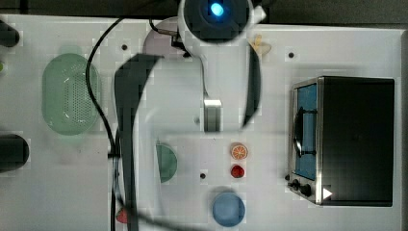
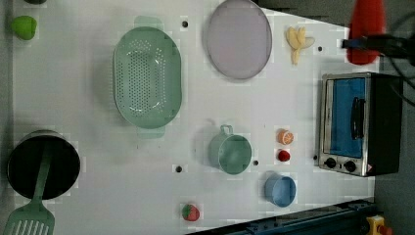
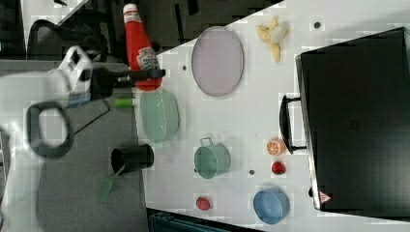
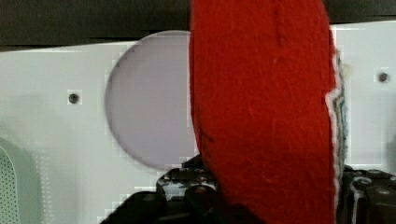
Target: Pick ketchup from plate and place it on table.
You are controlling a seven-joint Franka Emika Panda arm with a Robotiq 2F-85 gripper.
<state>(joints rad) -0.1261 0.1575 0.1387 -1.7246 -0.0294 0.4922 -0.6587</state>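
Right view: the gripper (image 3: 145, 76) clamps the ketchup (image 3: 141, 53) clear above the bare plate (image 3: 217, 61), ready for transfer to the table (image 3: 241, 125).

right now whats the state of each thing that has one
ketchup: held off the plate, in the gripper
gripper: shut on the ketchup
plate: bare, flat on the table
toaster oven: door shut
colander: nothing in it
green cup: upright, nothing in it
blue bowl: nothing in it
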